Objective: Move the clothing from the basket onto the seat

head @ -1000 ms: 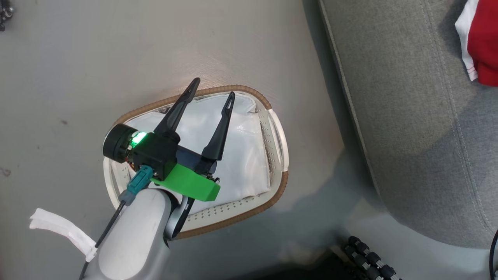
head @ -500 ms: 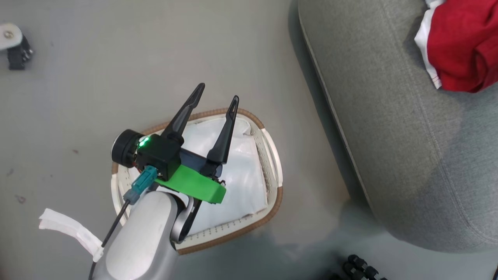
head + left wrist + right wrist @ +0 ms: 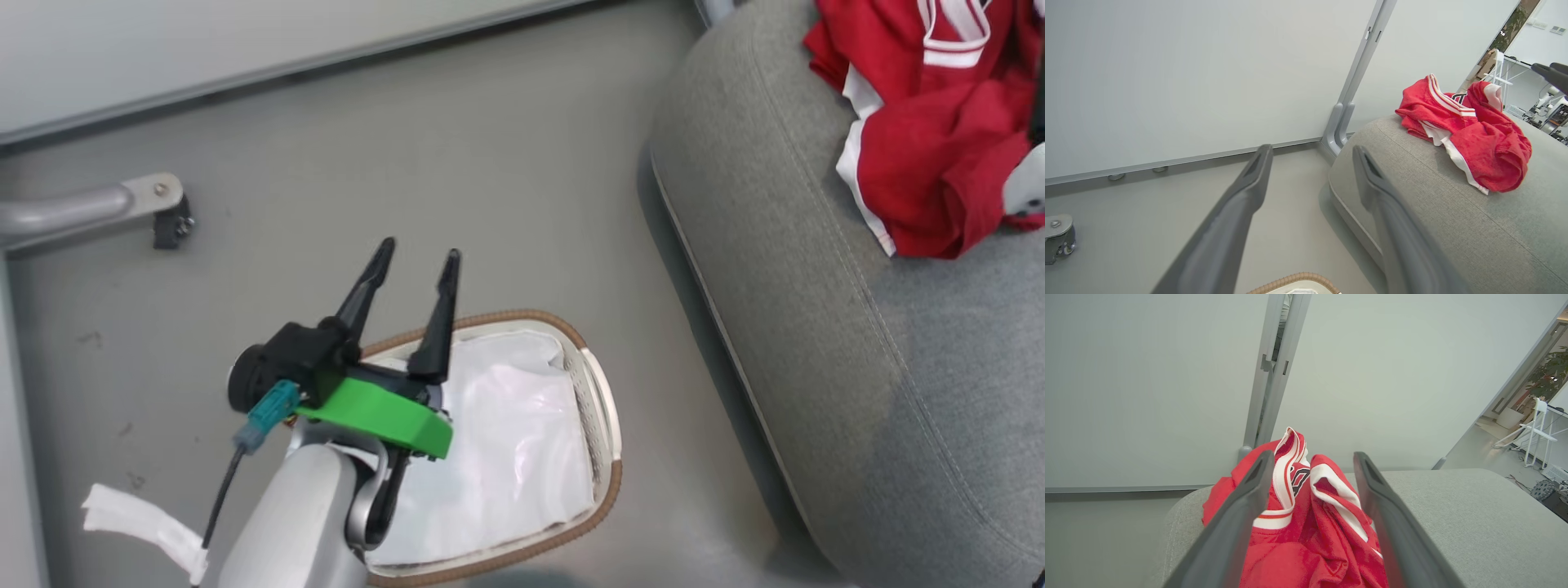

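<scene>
The clothing [image 3: 931, 147] lies in a bright red heap with white trim on the grey seat [image 3: 816, 327], at the head view's upper right. My right gripper [image 3: 1313, 455] is open, its fingers spread either side of the heap [image 3: 1306, 522] just above it. Its dark fingers [image 3: 1547, 72] also show past the heap [image 3: 1470, 134] in the left wrist view. The basket [image 3: 608, 490] stands on the floor left of the seat, with just its white liner [image 3: 506, 457] inside. My left gripper [image 3: 418, 251] hovers open above the basket's far left rim, holding nothing.
A pale wall panel with a grey post foot [image 3: 1337, 130] stands behind the seat. A metal leg with a caster [image 3: 171, 224] sits on the floor at the left. A white chair [image 3: 1539, 428] stands far off to the right. Grey floor surrounds the basket.
The head camera has tilted up, so the basket sits lower and much more of the red clothing and the wall's foot show. My left gripper stays open over the basket.
</scene>
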